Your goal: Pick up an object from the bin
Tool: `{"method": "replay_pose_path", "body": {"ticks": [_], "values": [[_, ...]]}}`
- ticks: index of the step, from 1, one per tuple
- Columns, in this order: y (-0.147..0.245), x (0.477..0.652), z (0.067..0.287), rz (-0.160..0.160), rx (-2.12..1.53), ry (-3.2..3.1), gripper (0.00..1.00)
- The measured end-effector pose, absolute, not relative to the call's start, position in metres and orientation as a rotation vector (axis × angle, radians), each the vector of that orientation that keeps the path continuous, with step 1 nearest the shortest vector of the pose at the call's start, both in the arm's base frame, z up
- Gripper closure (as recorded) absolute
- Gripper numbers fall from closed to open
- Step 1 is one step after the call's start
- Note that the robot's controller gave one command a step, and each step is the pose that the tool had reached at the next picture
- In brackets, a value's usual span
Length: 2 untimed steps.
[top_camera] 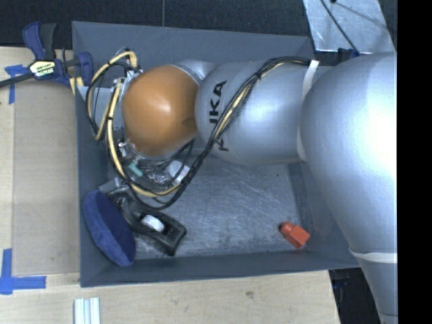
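My gripper (154, 170) hangs under the arm's wrist at the bin's left side, low over the front-left corner. Just below it lies a black, boxy thing with a white patch on top (156, 229). A dark blue, oval, cloth-like thing (106, 229) leans against the bin's left wall, touching the black thing's left end. The gripper's body stands directly above where these two meet. I see nothing between its fingers.
A small orange-red block (295, 234) lies alone near the front-right corner. The thick silver arm spans the bin's back and right half, with cables looping round the wrist. Bare bin floor shows between the black thing and the block.
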State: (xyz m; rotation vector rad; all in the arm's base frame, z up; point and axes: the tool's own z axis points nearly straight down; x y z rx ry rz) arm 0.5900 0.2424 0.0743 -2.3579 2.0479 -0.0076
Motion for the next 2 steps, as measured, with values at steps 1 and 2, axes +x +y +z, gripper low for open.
{"method": "replay_pose_path", "body": {"ticks": [1, 2], "values": [[0.245, 0.589, 0.076, -0.001, -2.355, 2.047, 1.00], [0.239, 0.585, 0.204, -0.007, -2.419, 1.987, 1.00]]}}
